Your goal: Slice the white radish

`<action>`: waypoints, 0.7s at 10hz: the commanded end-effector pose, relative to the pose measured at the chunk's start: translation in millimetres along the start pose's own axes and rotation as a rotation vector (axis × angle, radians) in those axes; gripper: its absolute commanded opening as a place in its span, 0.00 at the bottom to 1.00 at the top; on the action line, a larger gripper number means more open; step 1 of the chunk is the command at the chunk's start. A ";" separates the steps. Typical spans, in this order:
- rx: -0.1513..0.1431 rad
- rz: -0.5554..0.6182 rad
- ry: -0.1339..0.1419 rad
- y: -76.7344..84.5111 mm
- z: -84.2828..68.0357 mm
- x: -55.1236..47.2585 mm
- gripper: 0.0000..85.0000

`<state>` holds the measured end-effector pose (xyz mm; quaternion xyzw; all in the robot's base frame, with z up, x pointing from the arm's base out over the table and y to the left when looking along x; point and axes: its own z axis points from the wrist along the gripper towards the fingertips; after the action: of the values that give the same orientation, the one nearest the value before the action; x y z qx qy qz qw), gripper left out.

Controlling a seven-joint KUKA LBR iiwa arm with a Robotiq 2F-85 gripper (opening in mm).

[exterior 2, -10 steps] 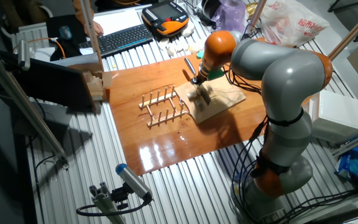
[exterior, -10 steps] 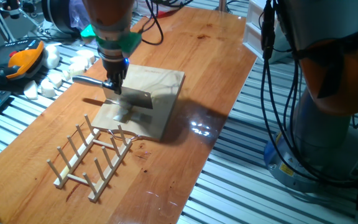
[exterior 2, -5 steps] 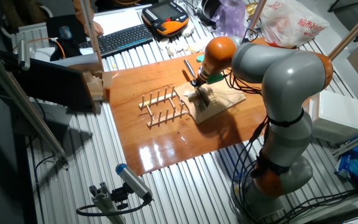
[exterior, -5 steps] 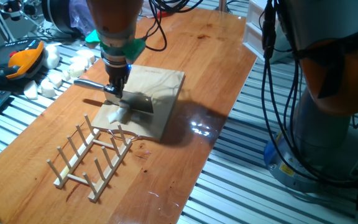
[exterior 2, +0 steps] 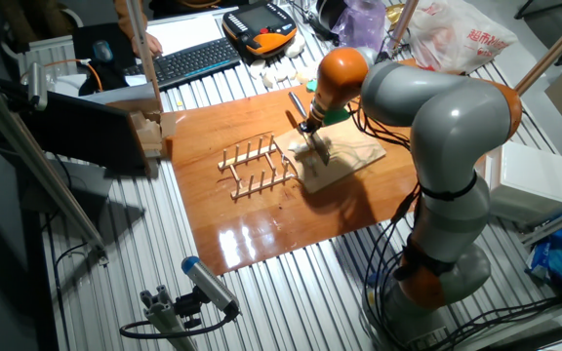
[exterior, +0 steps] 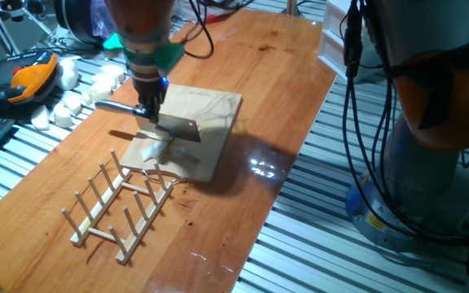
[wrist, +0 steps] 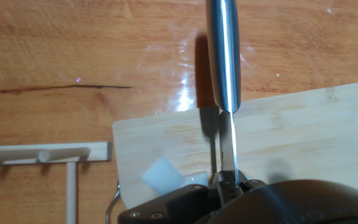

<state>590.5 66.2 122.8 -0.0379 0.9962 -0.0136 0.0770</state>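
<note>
Orange-brown wooden table (exterior: pixel 275 98) carries a pale wooden cutting board (exterior: pixel 206 114), and the small white radish piece (wrist: pixel 164 175) lies on the board, just beside the blade. It looks light, wet and slippery, so it may slide under pressure. The two-finger gripper (exterior: pixel 149 110) is closed on a steel cleaver (exterior: pixel 173 128), blade above the board.

Gripper (exterior: pixel 151 111) with knife (exterior: pixel 172 124) sits higher than 0.5 s ago. Blade is back above cutting board (exterior: pixel 210 114), matching the position 1.0 s ago.

fixed views: adjacent table sides | hand view: close, downward | shared: cutting board (exterior: pixel 187 130)
</note>
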 end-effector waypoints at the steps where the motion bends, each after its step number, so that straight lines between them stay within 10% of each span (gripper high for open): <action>1: 0.001 -0.001 0.000 -1.1 -0.4 -1.3 0.00; 7: 0.002 -0.022 0.008 -12.2 -1.3 -5.8 0.00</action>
<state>596.7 52.8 123.5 -0.0494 0.9959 -0.0130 0.0742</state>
